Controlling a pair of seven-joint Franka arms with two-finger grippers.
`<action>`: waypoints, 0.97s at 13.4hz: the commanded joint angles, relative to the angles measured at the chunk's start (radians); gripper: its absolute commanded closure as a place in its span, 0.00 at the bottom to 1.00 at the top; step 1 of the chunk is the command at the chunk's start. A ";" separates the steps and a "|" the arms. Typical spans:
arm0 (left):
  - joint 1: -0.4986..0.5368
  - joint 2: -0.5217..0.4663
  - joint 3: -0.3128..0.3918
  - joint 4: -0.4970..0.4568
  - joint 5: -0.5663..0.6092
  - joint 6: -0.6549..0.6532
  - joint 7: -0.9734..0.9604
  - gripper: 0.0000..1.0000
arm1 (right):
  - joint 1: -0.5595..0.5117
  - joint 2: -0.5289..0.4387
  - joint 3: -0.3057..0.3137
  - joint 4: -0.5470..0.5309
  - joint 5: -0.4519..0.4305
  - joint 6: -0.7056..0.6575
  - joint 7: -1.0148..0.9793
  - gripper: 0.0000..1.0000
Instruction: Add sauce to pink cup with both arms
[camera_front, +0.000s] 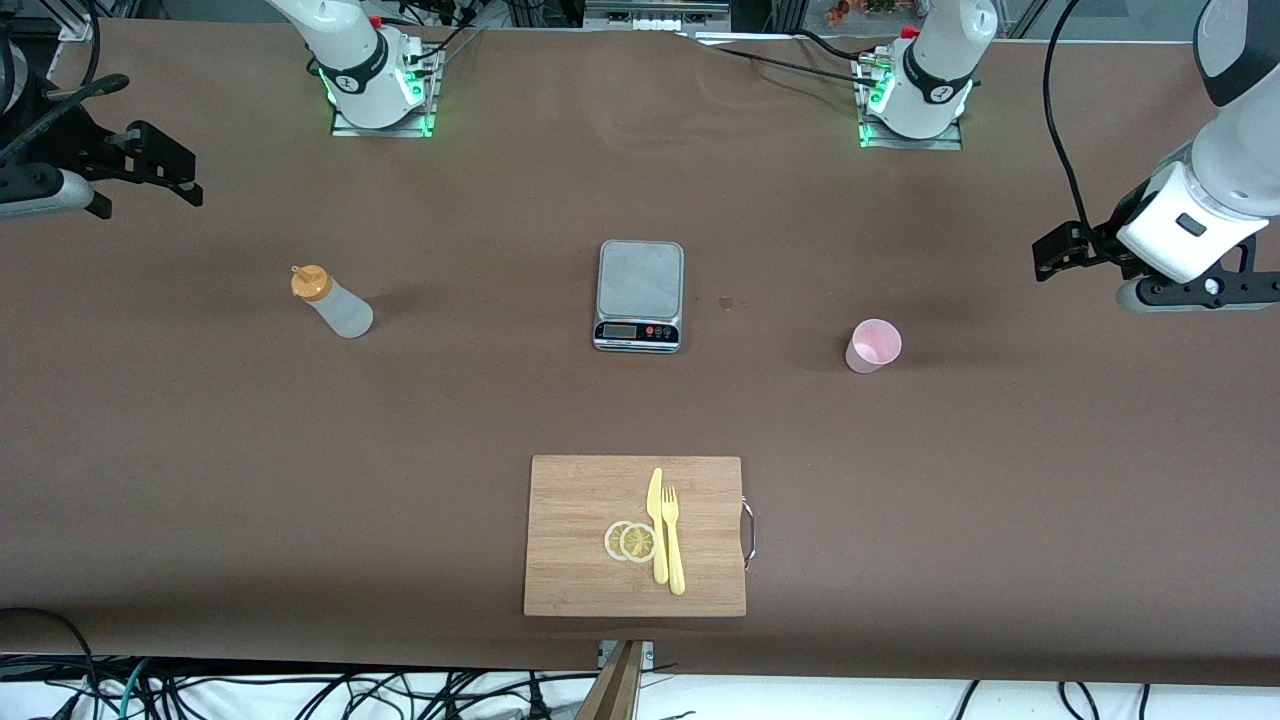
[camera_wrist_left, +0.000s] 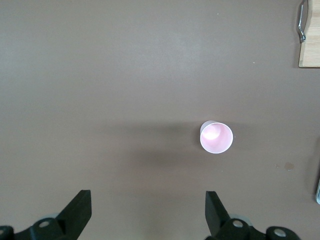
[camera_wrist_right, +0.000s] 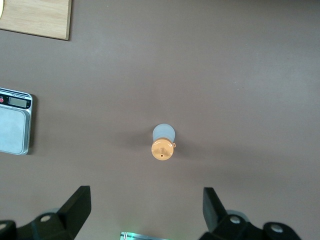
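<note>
The sauce bottle (camera_front: 335, 303), whitish with an orange cap, stands upright on the brown table toward the right arm's end; it also shows in the right wrist view (camera_wrist_right: 163, 142). The pink cup (camera_front: 873, 346) stands upright and looks empty toward the left arm's end (camera_wrist_left: 216, 137). My right gripper (camera_front: 150, 160) (camera_wrist_right: 146, 195) hangs open high over the table at its own end, clear of the bottle. At the other end my left gripper (camera_front: 1075, 252) (camera_wrist_left: 148, 197) hangs open high above the table, well apart from the cup. Neither holds anything.
A grey kitchen scale (camera_front: 640, 275) (camera_wrist_right: 12, 130) sits mid-table between bottle and cup. Nearer the front camera lies a wooden cutting board (camera_front: 575, 540) with a yellow knife (camera_front: 656, 520), a fork (camera_front: 674, 545) and two lemon slices (camera_front: 630, 541). A small stain (camera_front: 727, 302) marks the table beside the scale.
</note>
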 joint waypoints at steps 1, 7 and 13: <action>0.003 0.013 -0.006 0.028 -0.009 -0.021 -0.003 0.00 | 0.007 -0.007 -0.011 0.010 0.017 -0.018 -0.014 0.01; -0.005 0.002 -0.013 0.026 -0.018 -0.059 0.002 0.00 | 0.007 -0.007 -0.017 0.013 0.015 -0.020 -0.031 0.01; -0.005 0.001 -0.013 0.026 -0.023 -0.059 0.009 0.00 | 0.007 -0.009 -0.028 0.013 0.017 -0.038 -0.066 0.01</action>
